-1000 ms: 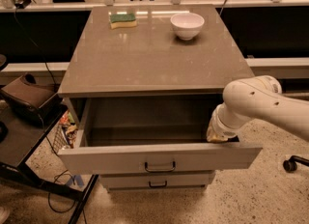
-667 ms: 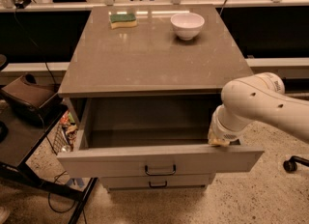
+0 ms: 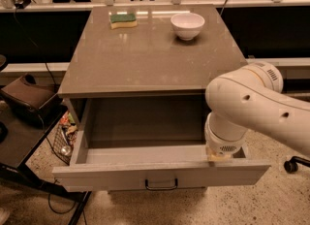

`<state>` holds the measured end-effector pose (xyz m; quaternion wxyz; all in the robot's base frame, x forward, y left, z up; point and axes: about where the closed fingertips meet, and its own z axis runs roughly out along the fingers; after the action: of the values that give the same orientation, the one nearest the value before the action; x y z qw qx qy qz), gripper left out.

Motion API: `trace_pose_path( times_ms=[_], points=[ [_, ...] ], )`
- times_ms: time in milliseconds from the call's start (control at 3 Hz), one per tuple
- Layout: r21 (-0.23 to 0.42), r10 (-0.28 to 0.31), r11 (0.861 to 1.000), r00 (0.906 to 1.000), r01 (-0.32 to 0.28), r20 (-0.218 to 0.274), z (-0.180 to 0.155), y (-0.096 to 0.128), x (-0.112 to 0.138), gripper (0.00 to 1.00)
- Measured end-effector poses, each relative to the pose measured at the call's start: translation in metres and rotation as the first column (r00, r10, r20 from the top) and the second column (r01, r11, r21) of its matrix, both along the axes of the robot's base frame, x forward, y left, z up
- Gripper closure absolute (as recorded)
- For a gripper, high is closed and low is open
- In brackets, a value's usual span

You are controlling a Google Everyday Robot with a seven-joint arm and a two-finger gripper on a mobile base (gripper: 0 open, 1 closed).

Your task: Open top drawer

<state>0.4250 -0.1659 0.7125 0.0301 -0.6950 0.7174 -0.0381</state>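
Note:
The top drawer [image 3: 160,173] of the grey cabinet stands pulled far out toward the camera. Its plain grey inside shows and holds nothing that I can see. Its small black bar handle [image 3: 161,185] is at the middle of the front panel. My white arm comes in from the right and bends down over the drawer's right front corner. My gripper [image 3: 219,156] is at the wrist end there, just inside the drawer behind the front panel, mostly hidden by the arm.
A white bowl [image 3: 187,25] and a green and yellow sponge [image 3: 123,20] sit at the back of the cabinet top [image 3: 145,59]. A dark stand [image 3: 26,122] and a wire basket [image 3: 65,139] are to the left. A caster wheel [image 3: 291,165] is at the right.
The drawer has slid a little further out toward the camera. My arm has come forward with it and now looms larger over the right front corner.

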Motion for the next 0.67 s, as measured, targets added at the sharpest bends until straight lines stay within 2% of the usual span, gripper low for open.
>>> trace_pose_path(
  times_ms=[333,667],
  points=[
    [0.0,0.0,1.0,1.0,0.0,0.0,0.0,0.0,0.0,1.0],
    [0.029,0.012,1.0,0.9995,-0.013,0.03,-0.015,-0.002,0.026,1.0]
  ],
)
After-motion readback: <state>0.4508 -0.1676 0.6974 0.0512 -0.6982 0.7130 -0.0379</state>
